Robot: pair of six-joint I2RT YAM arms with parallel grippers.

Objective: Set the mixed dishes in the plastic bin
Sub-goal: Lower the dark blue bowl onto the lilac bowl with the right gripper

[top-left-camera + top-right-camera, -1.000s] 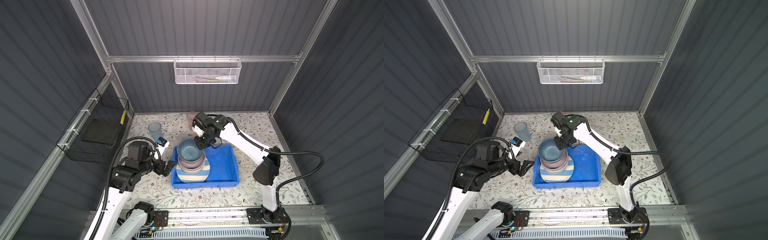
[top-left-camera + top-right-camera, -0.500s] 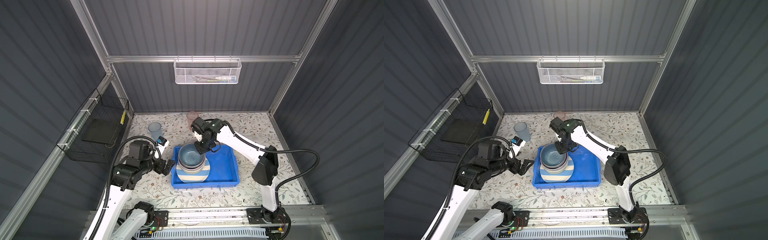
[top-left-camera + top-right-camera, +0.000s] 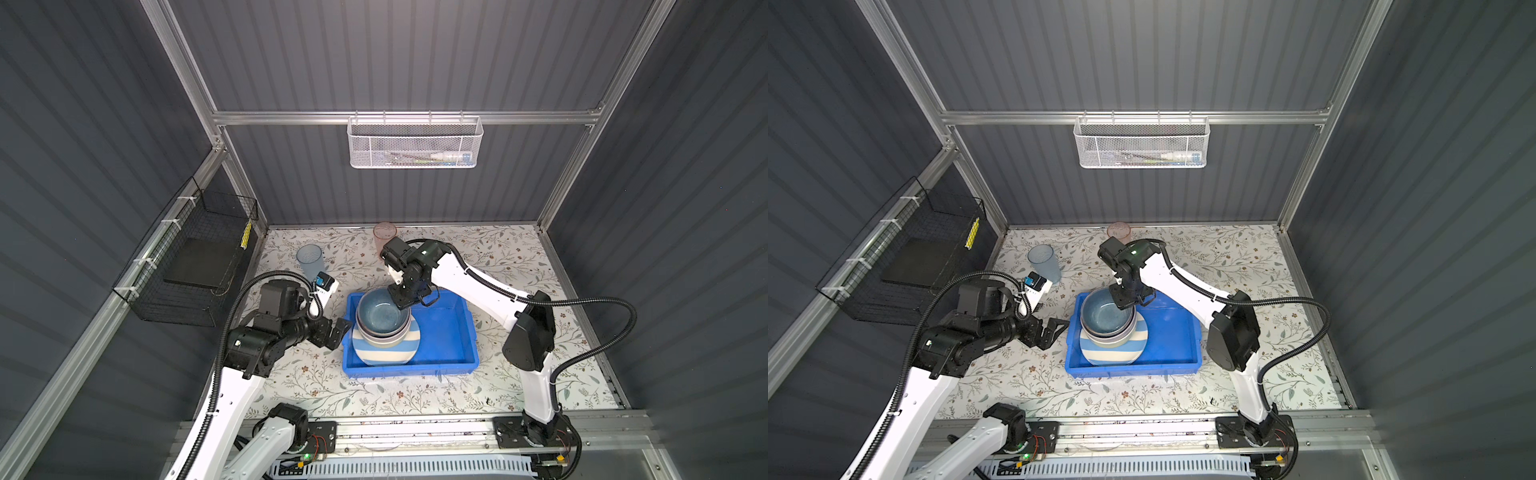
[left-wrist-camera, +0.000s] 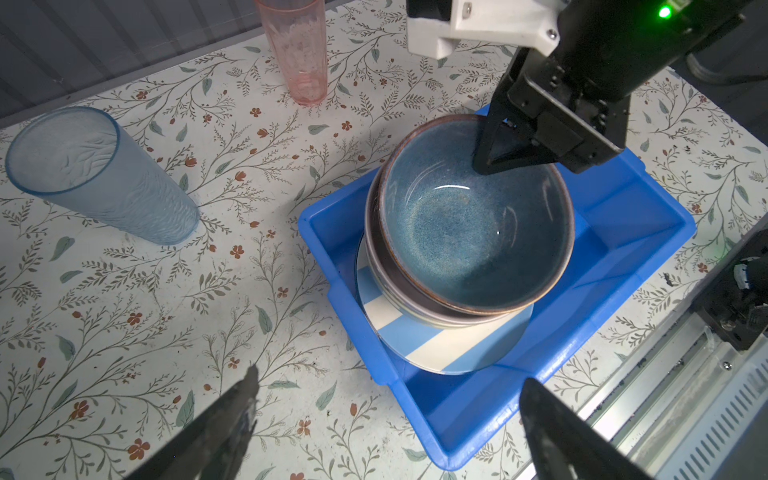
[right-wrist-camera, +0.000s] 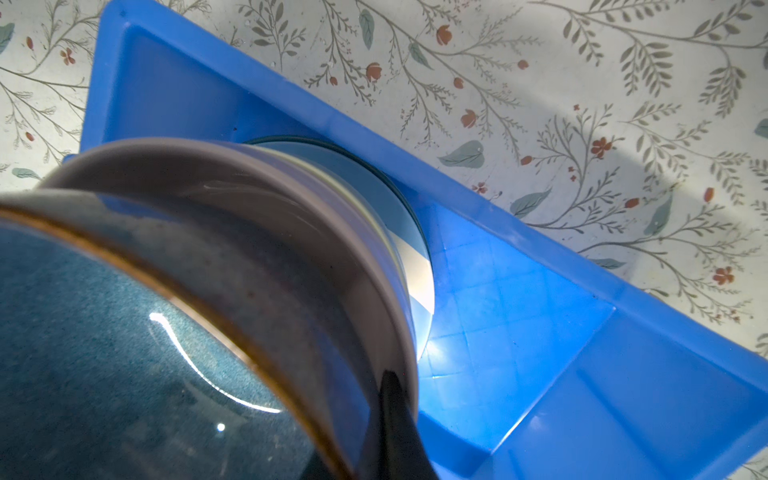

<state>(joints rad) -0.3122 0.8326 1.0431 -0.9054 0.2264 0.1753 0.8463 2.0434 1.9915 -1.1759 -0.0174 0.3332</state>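
Over bin, both top views: my right gripper clamped on far rim of dark blue bowl. Bowl tops stack on striped plate inside blue bin. My left gripper jaws apart, just beside bin's left wall. Outside bin, upright on desk: blue tumbler, pink tumbler.

Left wrist view: one finger of right gripper inside bowl.

Right wrist view: lilac bowl nested directly under dark blue bowl.

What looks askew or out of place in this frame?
The dark blue bowl looks off-centre in the lilac bowl, its rim pinched by the right hand. The stack crowds one end of the plastic bin. Nothing spilled or broken.
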